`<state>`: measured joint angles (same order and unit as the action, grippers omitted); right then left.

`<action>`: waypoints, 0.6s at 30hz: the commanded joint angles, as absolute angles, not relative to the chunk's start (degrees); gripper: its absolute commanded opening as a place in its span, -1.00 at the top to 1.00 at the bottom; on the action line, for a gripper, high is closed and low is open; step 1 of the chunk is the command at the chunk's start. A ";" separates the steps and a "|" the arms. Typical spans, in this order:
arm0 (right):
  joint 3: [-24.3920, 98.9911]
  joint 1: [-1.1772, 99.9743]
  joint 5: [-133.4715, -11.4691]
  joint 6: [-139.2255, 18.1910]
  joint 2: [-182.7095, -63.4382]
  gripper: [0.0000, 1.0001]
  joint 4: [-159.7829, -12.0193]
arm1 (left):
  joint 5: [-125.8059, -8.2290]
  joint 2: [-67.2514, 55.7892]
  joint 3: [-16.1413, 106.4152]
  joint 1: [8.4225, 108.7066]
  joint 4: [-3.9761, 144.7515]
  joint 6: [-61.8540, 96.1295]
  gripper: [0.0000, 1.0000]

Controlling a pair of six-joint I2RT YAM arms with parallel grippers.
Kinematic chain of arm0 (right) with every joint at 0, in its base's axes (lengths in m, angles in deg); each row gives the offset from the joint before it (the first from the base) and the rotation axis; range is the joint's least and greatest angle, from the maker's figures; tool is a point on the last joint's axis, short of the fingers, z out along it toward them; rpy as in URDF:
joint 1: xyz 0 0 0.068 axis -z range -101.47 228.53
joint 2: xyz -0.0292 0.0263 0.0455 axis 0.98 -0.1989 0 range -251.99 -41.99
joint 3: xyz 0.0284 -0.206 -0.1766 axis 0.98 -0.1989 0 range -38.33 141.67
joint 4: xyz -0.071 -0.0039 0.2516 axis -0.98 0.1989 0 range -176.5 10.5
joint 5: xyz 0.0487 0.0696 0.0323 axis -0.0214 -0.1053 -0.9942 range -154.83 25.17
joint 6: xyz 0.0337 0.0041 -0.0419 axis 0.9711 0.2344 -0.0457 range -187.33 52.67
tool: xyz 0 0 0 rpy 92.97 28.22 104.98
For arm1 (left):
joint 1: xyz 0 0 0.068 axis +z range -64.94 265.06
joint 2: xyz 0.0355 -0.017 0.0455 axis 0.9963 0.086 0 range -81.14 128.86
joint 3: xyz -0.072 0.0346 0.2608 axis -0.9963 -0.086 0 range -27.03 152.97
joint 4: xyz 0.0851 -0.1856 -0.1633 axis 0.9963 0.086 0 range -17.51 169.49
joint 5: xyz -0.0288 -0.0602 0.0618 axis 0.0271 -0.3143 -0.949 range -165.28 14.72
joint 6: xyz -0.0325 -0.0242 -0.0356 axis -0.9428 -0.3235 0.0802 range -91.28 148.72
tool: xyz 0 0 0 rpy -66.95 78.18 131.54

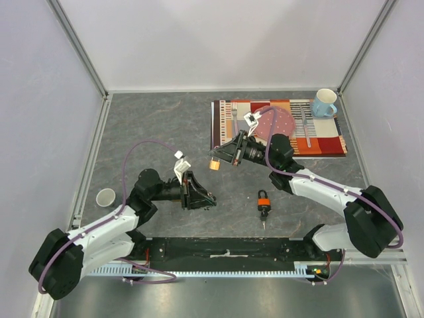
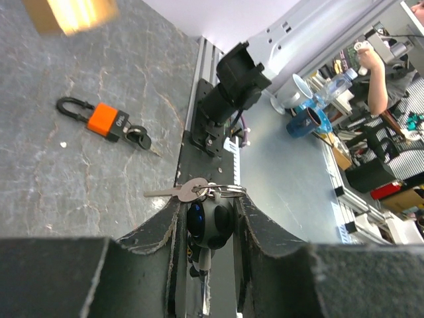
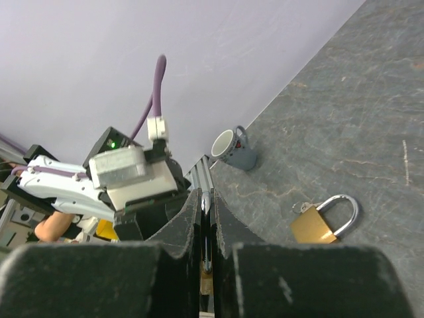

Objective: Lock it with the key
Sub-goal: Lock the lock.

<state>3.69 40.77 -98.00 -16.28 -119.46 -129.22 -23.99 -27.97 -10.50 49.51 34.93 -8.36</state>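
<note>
The top view is showing the whole grey stone-patterned table. The left gripper and right gripper are positioned near each other at centre. The orange padlock with a black shackle is resting on the table nearby, toward the right arm's base.

Only the left wrist view is showing what the left gripper is holding. Its fingers are clamping a dark rounded fob on a key ring, with a silver key sticking out sideways. The same view is showing a small key sitting in the orange padlock's base.

Only the right wrist view is showing the brass padlock with a silver shackle clearly, lying flat ahead of the right gripper. Its fingers are pressing almost together; whether anything thin is pinched cannot be told.

The grey mug is standing upright, white interior showing. The light blue mug is standing at a corner of the striped placemat.
</note>
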 commanded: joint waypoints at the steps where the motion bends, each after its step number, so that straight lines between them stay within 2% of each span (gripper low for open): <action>1: 3.94 41.87 -96.91 -15.83 -118.81 1.00 -132.82 | -24.30 -28.67 -12.09 47.98 34.17 -9.69 0.95; 10: 3.94 42.67 -98.31 -16.09 -118.72 1.00 -132.64 | -25.97 -28.05 -10.95 47.97 34.52 -8.64 0.95; 18: 3.50 42.93 -98.14 -21.71 -118.81 1.00 -124.74 | -28.34 -20.34 -7.70 47.97 36.63 -6.62 0.95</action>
<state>3.66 42.67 -97.60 -17.99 -119.46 -127.34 -26.44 -24.04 -11.13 48.18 36.72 -8.41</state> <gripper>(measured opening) 0.094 0.318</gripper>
